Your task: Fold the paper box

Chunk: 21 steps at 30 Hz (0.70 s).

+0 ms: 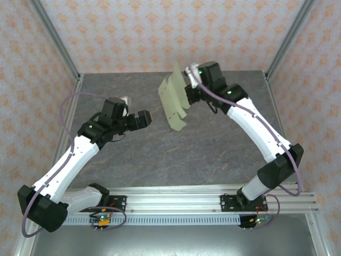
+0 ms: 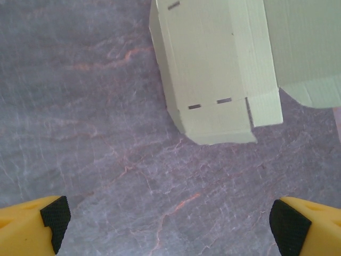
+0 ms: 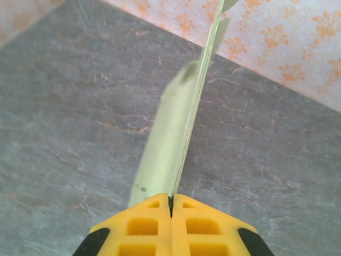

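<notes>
The paper box (image 1: 173,101) is a pale green die-cut sheet, held up off the table and standing on edge. My right gripper (image 1: 187,88) is shut on its edge; in the right wrist view the sheet (image 3: 176,144) runs edge-on away from the closed yellow fingers (image 3: 144,226). My left gripper (image 1: 148,118) is open, a short way left of the sheet and not touching it. From the left wrist the sheet's panels and flaps (image 2: 213,69) show ahead, with slots near a fold, and the two finger pads (image 2: 56,218) stand wide apart.
The grey marbled table (image 1: 160,154) lies under both arms. Patterned walls with metal posts (image 1: 56,42) close in the back and sides. A rail (image 1: 176,200) carries both arm bases at the near edge.
</notes>
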Each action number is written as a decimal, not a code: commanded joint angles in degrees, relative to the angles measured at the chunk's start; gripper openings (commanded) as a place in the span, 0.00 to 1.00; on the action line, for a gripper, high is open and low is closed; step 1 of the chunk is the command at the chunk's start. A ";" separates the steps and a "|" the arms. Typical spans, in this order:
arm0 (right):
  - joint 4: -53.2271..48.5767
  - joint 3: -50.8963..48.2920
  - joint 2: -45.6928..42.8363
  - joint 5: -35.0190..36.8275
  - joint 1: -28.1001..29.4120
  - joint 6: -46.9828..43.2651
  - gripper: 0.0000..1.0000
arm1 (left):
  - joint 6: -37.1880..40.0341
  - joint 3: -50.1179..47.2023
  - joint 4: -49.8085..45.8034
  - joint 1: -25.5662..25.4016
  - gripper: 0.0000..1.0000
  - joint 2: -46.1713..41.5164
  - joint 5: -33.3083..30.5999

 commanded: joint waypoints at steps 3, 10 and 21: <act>-5.04 -1.43 0.35 18.44 10.35 -6.50 0.00 | -6.60 -4.49 4.06 5.27 1.00 -0.63 8.03; -6.84 -0.33 3.70 18.77 18.85 0.39 0.00 | -8.44 -4.81 -1.14 12.11 1.00 -3.96 4.22; -0.50 -6.33 3.08 -10.08 21.46 15.62 0.37 | -9.60 -8.44 -4.82 19.92 1.00 -7.88 2.29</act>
